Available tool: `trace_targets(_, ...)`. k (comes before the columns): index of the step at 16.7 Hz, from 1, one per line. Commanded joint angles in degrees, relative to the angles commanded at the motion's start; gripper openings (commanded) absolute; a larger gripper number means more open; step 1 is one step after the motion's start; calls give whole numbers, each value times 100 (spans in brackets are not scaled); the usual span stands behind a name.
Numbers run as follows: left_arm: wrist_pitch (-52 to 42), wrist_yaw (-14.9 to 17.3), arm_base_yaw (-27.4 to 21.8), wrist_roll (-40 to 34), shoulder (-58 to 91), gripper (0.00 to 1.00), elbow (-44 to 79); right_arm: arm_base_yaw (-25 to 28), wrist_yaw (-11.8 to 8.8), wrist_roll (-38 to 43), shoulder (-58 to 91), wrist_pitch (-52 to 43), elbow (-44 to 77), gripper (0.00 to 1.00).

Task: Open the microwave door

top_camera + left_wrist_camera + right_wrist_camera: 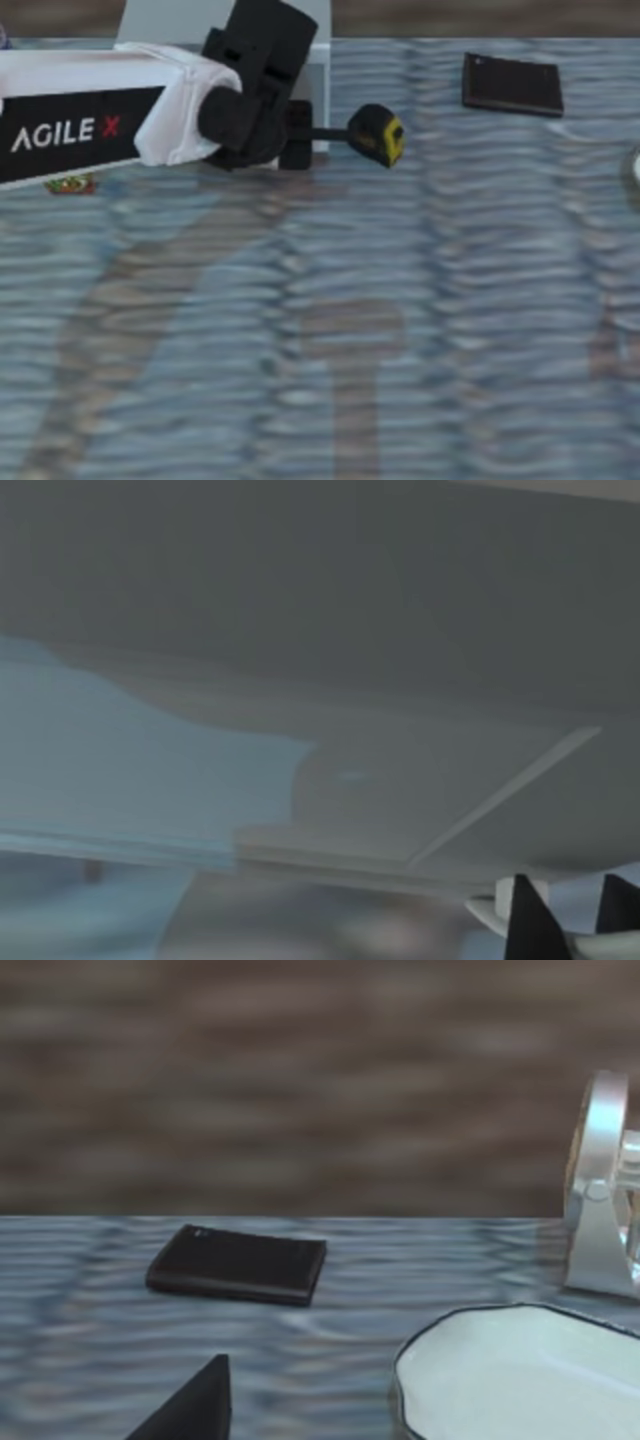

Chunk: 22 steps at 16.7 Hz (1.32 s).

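The big white-grey microwave (170,20) stands at the table's far edge, left of centre, mostly covered by my left arm. My left gripper (262,95) is against its front. In the left wrist view the microwave door (470,810) fills the picture. Beside my arm's shadow shows the pale blue lit outside (120,770), and the door looks shut. My left gripper (572,920) is shut on the door's white handle (490,910), with one dark fingertip (525,925) on each side. My right gripper (200,1405) is out of the top view, low over the table's right side.
A yellow and black tape measure (378,133) lies just right of the microwave. A flat dark book (512,84) (238,1263) lies at the far right. A white bowl (520,1370) and a silver stand (600,1200) sit close to the right gripper. A small red-green item (70,184) is at the left.
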Motion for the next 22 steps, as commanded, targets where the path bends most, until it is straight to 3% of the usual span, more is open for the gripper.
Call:
trace_targets(7, 188, 222, 114, 358, -253, 0, -371, 0, 0, 0, 0, 0, 0, 100)
trace_targets(22, 188, 227, 116, 367, -254, 0, -383, 0, 0, 0, 0, 0, 0, 100)
